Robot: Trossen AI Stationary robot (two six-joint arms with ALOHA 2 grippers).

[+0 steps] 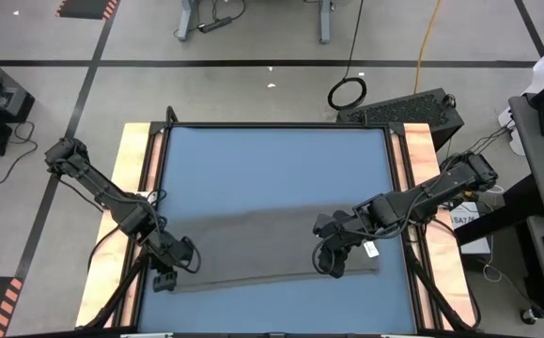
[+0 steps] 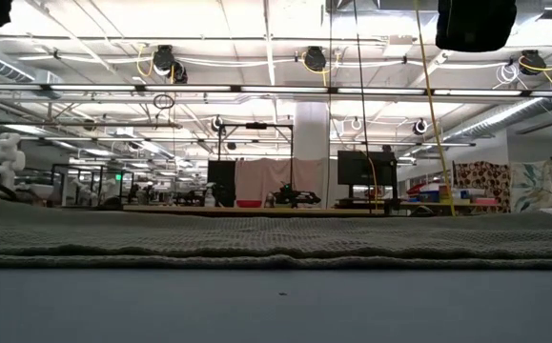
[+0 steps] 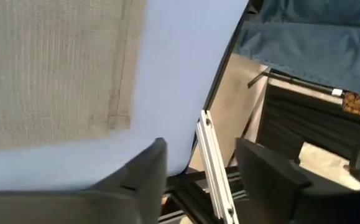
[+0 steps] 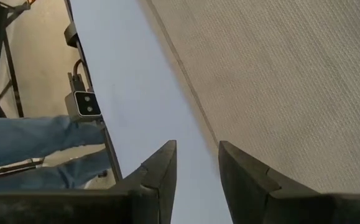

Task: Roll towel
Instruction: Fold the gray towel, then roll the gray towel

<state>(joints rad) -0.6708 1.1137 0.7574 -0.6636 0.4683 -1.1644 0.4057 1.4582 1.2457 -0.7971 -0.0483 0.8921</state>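
Two grippers we see over the towel [image 1: 262, 249], lying flat around six o'clock on the table [image 1: 272, 169]: left gripper [image 3: 198, 171] released at seven, right gripper [image 4: 197, 163] parted, empty, at five.

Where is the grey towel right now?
In the high view, the plain dark grey fabric towel lies flat on the near half of the blue tabletop, stretching between the left gripper and the right gripper.
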